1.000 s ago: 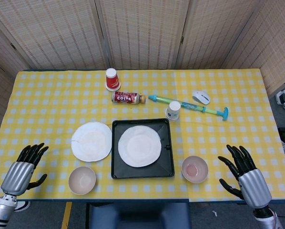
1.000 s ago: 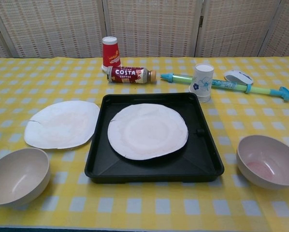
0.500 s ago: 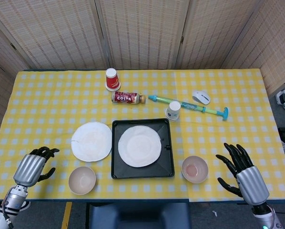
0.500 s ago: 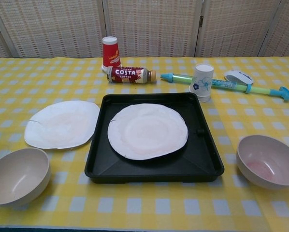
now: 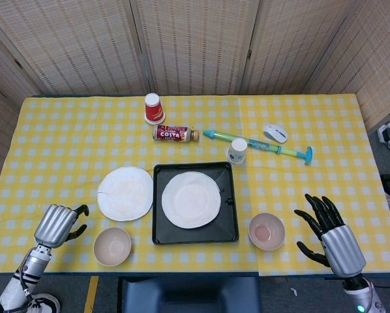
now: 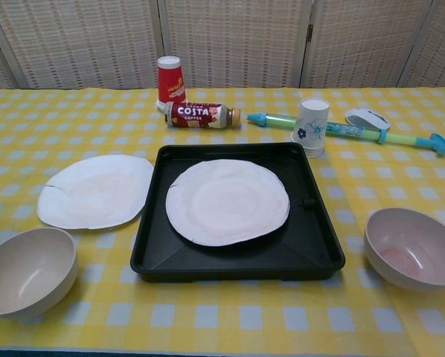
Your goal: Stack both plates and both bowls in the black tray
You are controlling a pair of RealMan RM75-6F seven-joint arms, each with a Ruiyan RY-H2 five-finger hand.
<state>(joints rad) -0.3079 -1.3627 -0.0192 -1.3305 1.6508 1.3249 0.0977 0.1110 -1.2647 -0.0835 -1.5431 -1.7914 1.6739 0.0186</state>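
Bench [image 5: 64,130] under a yellow checked cloth carried everything, with woven screens [image 5: 195,45] standing behind it. Near the front middle lay the black tray [image 5: 233,215], square and flat, and inside it one white plate [image 5: 190,199] rested toward the tray's left part. The second plate [image 5: 124,193] lay on the cloth just beside the tray's left edge, touching it in the chest view, with a small nick in its left rim. A beige bowl [image 5: 112,246] stood upright in front of that plate, near the bench's front edge. A pinkish bowl [image 5: 267,231] stood upright off the tray's front right corner, close to it but not touching.

The left hand [image 5: 57,225] hovered left of the beige bowl, apart from it, its fingers [image 5: 77,212] curled in around nothing. The right hand [image 5: 330,236] hung right of the pinkish bowl, holding nothing, its fingers [image 5: 312,207] spread wide.

Behind the tray a green and blue water squirter [image 5: 260,145] lay slantwise across the cloth, with a white paper cup [image 5: 237,152] upside down just in front of it. A Costa coffee bottle [image 5: 175,134] lay on its side farther left, and a red paper cup [image 5: 154,108] stood upside down behind it. A white computer mouse [image 5: 275,133] sat behind the squirter's right half.
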